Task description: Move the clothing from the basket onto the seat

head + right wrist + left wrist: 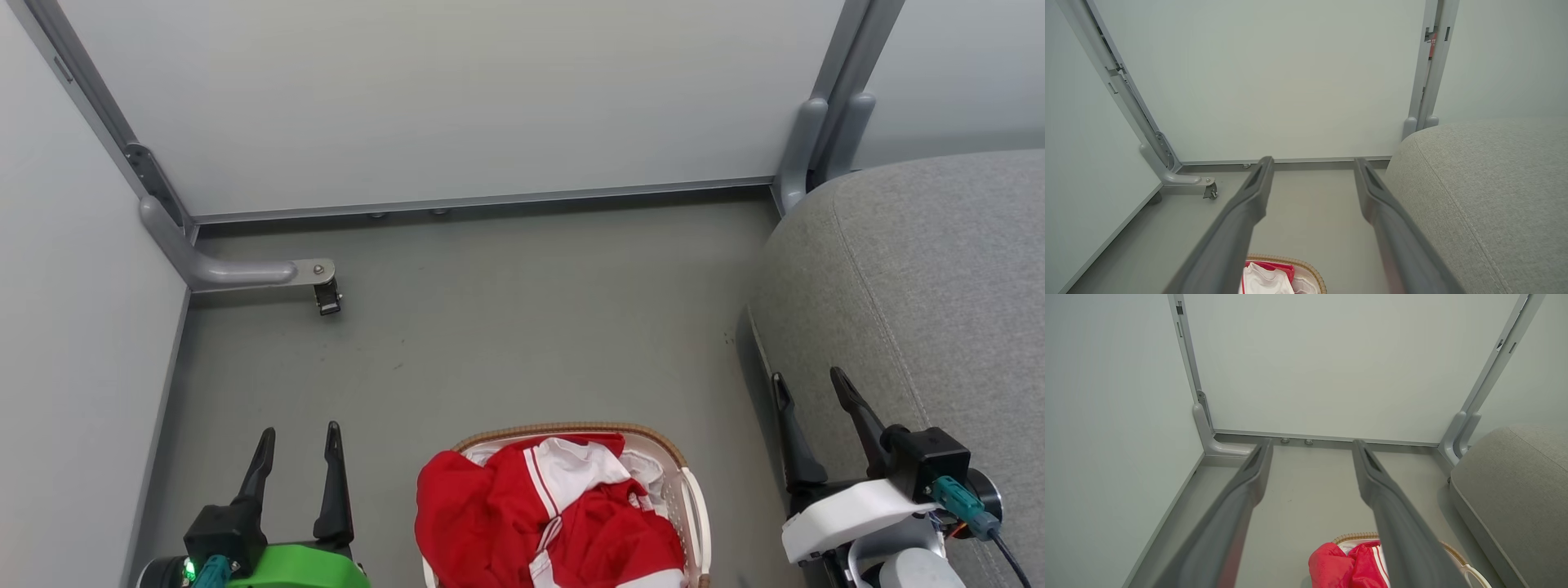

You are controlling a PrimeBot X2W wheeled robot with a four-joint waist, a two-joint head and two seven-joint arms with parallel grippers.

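My left gripper (300, 430) and right gripper (808, 377): apart, empty. Tangled red-and-white cloth garments (522, 514) in white perforated basket (571, 428); one could drop short of grey fabric seat (922, 286).

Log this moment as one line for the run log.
phase: pre-grasp | clothing: in basket | seat: right of basket | left gripper: open, holding nothing | right gripper: open, holding nothing

Left pincer (298, 433) and right pincer (808, 384) gape, empty.
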